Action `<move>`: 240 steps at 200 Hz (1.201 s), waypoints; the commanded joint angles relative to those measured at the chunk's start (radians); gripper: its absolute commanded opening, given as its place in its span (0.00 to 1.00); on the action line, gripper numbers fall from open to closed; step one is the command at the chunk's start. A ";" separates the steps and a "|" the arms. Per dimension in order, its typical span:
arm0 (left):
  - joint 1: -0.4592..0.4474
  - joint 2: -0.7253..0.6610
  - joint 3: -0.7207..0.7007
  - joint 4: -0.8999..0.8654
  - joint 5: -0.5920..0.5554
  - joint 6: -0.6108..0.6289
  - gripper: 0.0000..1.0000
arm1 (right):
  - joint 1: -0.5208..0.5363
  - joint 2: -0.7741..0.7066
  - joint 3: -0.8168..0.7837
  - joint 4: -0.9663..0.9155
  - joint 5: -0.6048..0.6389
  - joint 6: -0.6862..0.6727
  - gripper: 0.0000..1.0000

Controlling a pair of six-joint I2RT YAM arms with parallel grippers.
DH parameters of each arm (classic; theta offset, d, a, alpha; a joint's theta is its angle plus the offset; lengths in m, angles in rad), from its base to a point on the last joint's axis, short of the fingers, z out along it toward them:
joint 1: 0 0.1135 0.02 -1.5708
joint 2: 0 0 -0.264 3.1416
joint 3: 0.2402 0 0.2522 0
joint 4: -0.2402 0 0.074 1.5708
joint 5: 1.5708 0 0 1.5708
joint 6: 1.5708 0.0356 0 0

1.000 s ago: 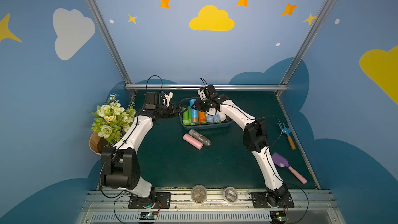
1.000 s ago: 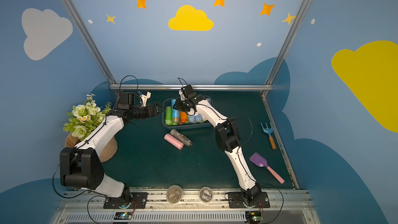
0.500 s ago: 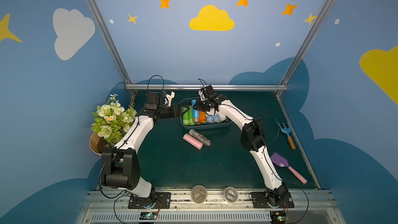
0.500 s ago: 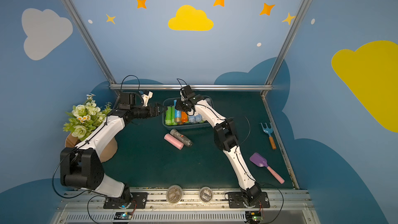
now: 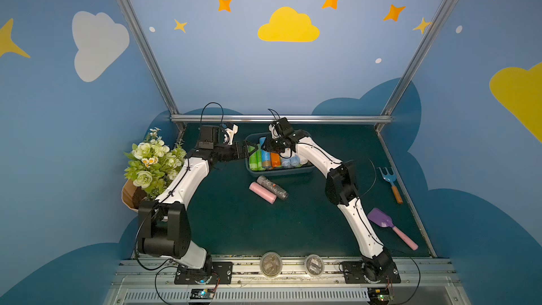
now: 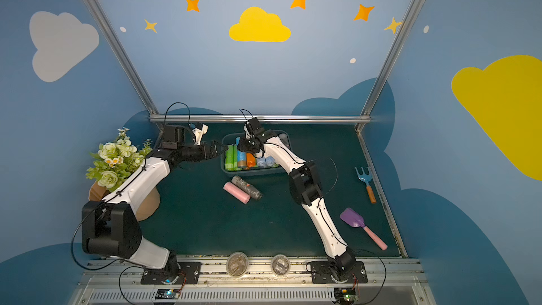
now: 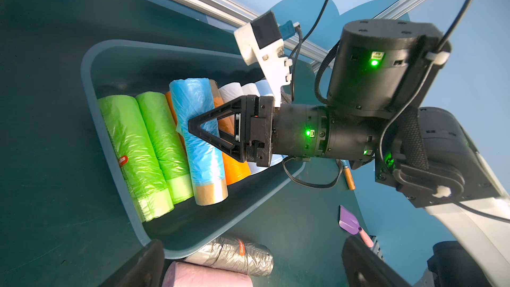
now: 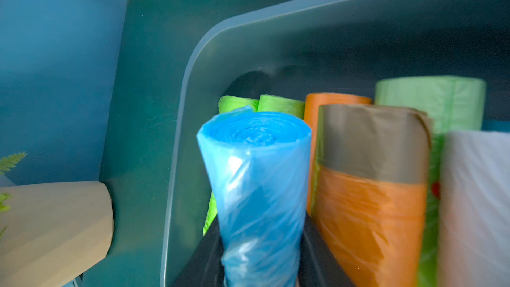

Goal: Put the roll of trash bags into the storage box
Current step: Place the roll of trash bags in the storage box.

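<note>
Over the box, the right gripper tips downward astride the blue roll; clamping unclear. The left gripper stretches level, jaws apart.

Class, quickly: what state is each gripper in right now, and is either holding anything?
Left gripper: open, holding nothing.
Right gripper: partly open, astride the blue roll of trash bags.

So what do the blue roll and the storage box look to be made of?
The blue roll looks like thin glossy plastic film: crinkles, highlights. The storage box is probably moulded plastic, smooth, satin, slightly translucent, with a rounded rim.
</note>
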 commanded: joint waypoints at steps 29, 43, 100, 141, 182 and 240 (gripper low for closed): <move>0.000 -0.021 0.008 -0.003 -0.001 0.015 1.00 | -0.011 0.011 0.001 -0.004 0.037 -0.003 0.42; 0.000 -0.021 0.009 -0.003 0.001 0.014 1.00 | -0.011 0.011 0.002 -0.006 0.036 0.000 0.42; 0.000 -0.021 0.008 0.000 0.006 0.010 1.00 | 0.007 -0.023 0.000 -0.010 0.069 -0.036 0.39; 0.000 -0.016 0.014 -0.013 0.006 0.016 1.00 | 0.021 -0.103 -0.053 -0.014 0.100 -0.078 0.40; 0.000 -0.025 0.009 -0.006 0.014 0.011 1.00 | 0.024 -0.242 -0.233 0.067 0.108 -0.103 0.40; -0.002 -0.017 0.009 -0.018 0.003 0.015 1.00 | 0.040 -0.413 -0.462 0.179 0.062 -0.161 0.39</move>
